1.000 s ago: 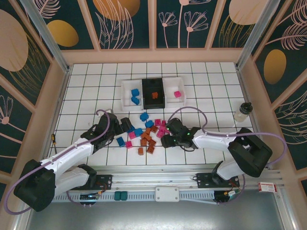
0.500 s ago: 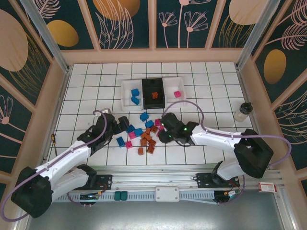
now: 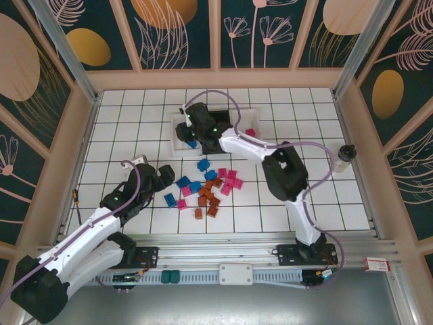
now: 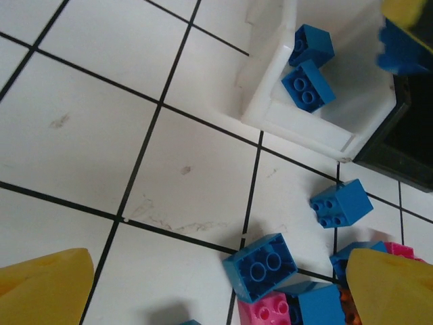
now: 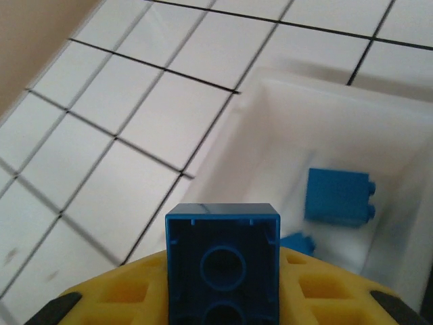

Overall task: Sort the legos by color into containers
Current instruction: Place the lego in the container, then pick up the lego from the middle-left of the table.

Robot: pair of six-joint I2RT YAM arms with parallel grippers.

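Blue plastic lego brick [image 5: 222, 264] sits clamped in the right fingers [image 5: 122, 298] above the white plastic bin [image 5: 352, 128] where matching blue bricks [image 5: 338, 196] lie; left fingers [image 4: 47, 288] gape empty over the counter [image 4: 81, 122].

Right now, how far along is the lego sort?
Done: two blue bricks in the left white bin, one pink brick in the right bin. In hand: right gripper holds a blue brick over the left bin. To do: the mixed pile; left gripper open.
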